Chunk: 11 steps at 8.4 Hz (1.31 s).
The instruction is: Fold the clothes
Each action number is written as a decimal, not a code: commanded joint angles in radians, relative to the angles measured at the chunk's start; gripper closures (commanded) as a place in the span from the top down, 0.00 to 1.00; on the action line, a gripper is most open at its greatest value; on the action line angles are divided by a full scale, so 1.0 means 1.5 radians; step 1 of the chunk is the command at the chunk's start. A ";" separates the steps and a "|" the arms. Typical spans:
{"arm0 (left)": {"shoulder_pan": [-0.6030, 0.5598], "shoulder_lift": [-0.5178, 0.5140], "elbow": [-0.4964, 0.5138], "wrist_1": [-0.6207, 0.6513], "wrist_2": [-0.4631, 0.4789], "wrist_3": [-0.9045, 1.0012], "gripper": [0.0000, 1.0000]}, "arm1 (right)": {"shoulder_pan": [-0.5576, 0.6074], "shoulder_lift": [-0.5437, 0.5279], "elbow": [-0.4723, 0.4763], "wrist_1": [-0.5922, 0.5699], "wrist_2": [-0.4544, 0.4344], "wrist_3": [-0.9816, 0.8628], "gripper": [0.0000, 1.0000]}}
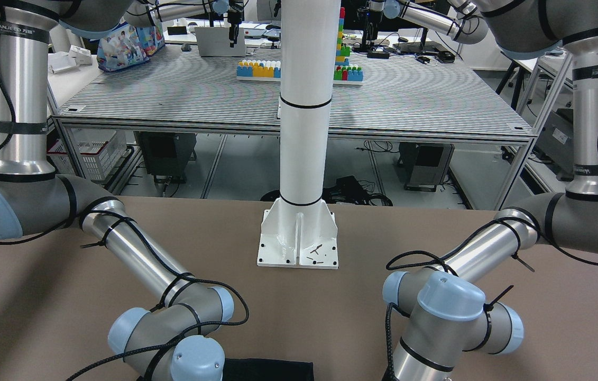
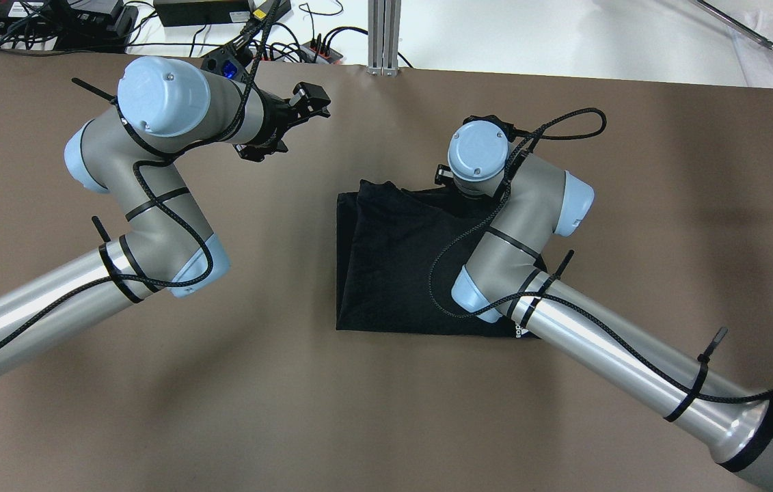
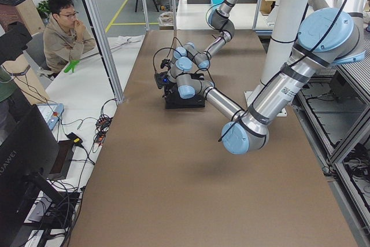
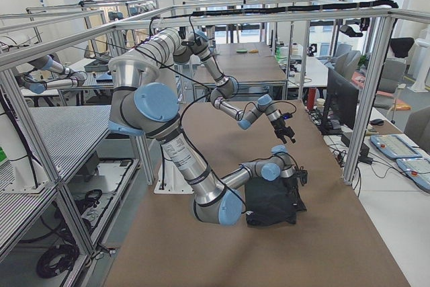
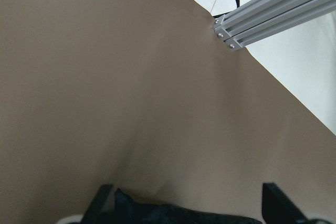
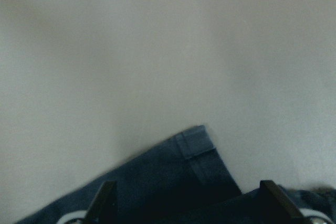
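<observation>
Right gripper (image 6: 186,198) gapes over the garment's (image 2: 386,266) 12 o'clock edge; left gripper (image 2: 314,102), also spread, hovers at 11 o'clock.

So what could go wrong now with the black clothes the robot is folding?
The right gripper has open fingers at a corner of the black garment; closing there might pinch several layers and drag the fold apart. The right arm's loose cable hangs above the garment and could snag it.
</observation>
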 commanded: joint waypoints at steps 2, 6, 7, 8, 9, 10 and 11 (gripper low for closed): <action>0.001 0.003 -0.017 0.016 0.001 0.002 1.00 | -0.016 0.070 0.109 -0.194 0.039 0.058 0.95; -0.043 0.085 -0.027 0.019 0.000 0.239 1.00 | -0.045 0.055 0.166 -0.215 0.041 0.117 0.95; -0.075 0.130 -0.027 0.019 0.003 0.384 1.00 | -0.038 0.055 0.163 -0.211 0.039 0.069 0.95; -0.133 0.189 -0.034 0.018 0.003 0.542 1.00 | -0.025 0.047 0.166 -0.197 0.037 -0.024 0.95; -0.197 0.231 -0.040 0.019 -0.012 0.692 1.00 | 0.013 0.038 0.164 -0.178 0.038 -0.114 0.95; -0.253 0.268 -0.031 0.021 -0.016 0.800 1.00 | 0.043 0.005 0.162 -0.154 0.036 -0.221 0.95; -0.301 0.294 -0.007 0.018 -0.012 0.871 1.00 | 0.085 -0.027 0.147 -0.117 0.036 -0.318 0.95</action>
